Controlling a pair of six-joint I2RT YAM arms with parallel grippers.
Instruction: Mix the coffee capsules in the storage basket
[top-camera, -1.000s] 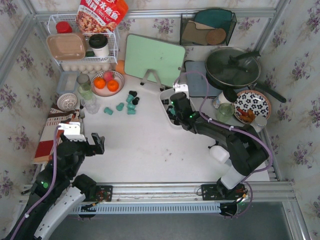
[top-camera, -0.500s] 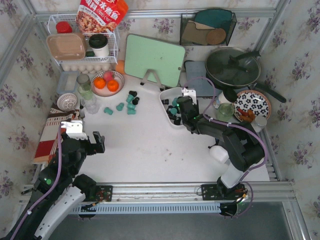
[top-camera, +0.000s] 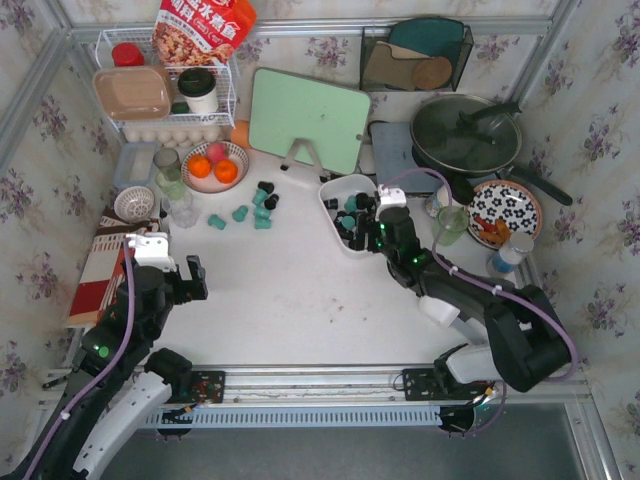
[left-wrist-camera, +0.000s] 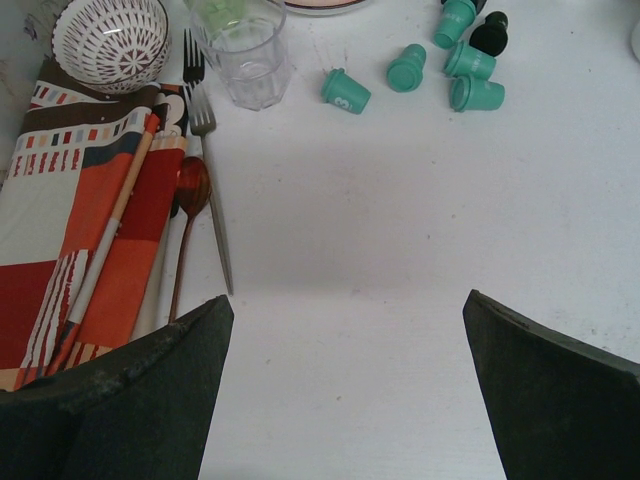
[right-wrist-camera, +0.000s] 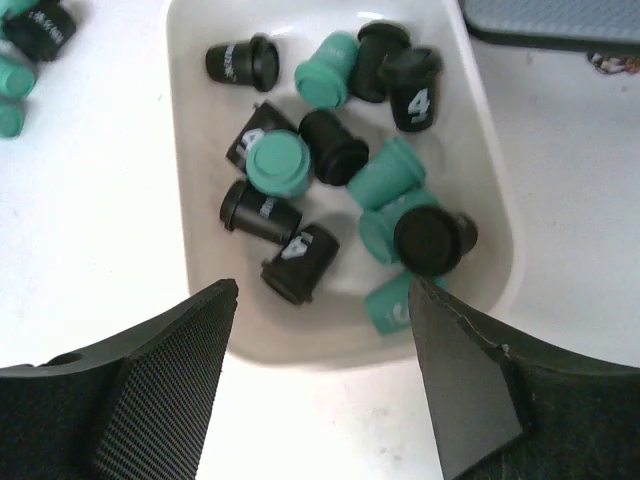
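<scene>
Nearby, loose capsules lie by a glass, beyond the wide, empty left gripper. The right gripper, spread, half hides the basket overhead; its wrist view shows teal and black mingled.

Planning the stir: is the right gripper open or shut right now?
Open: the right wrist view shows the right gripper with fingers wide apart and empty, facing the storage basket of coffee capsules.
</scene>
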